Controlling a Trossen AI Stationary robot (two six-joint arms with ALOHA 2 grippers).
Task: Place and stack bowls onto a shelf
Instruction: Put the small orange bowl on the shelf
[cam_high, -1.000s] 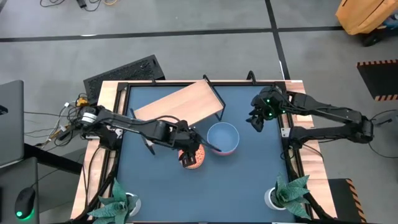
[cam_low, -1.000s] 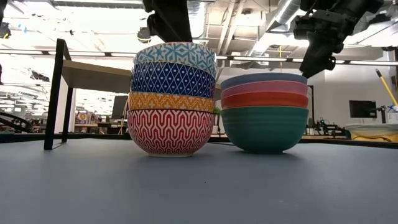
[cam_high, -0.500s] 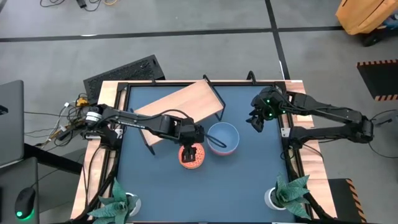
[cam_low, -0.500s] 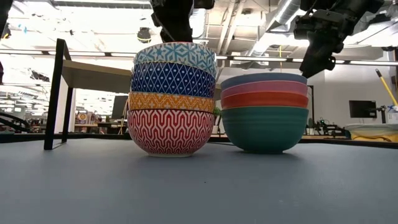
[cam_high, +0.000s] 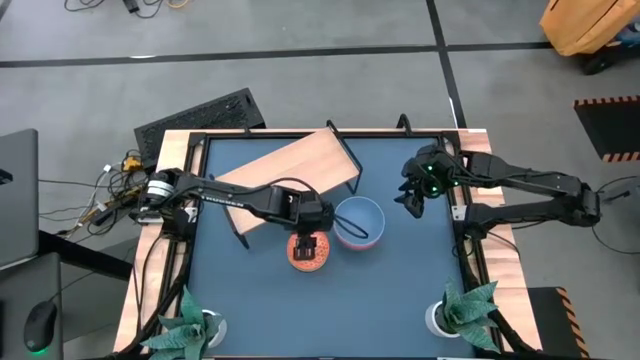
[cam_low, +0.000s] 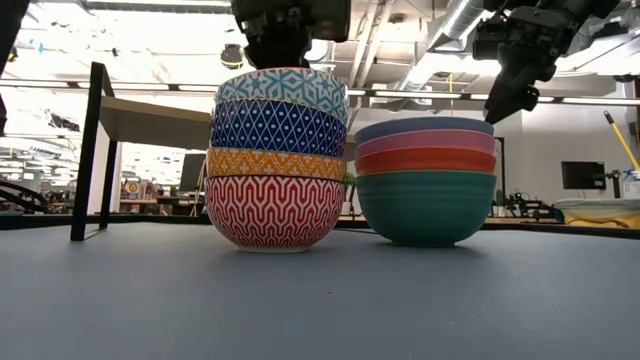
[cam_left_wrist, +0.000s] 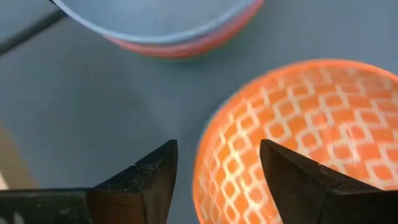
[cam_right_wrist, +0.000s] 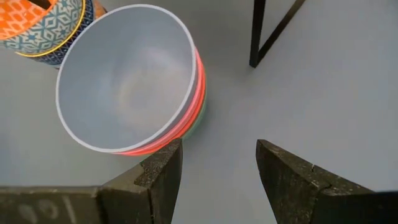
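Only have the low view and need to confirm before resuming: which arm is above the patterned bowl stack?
Observer: The left gripper. From above, it sits over the stack's top bowl, the orange lattice bowl.
Operator: Gripping it?
Observer: No. The left wrist view shows its fingers apart, with the bowl's rim in the gap between them.
Operator: Right arm?
Observer: The right gripper is open and holds nothing. It is off to the side of the light blue bowl that tops the plain stack.
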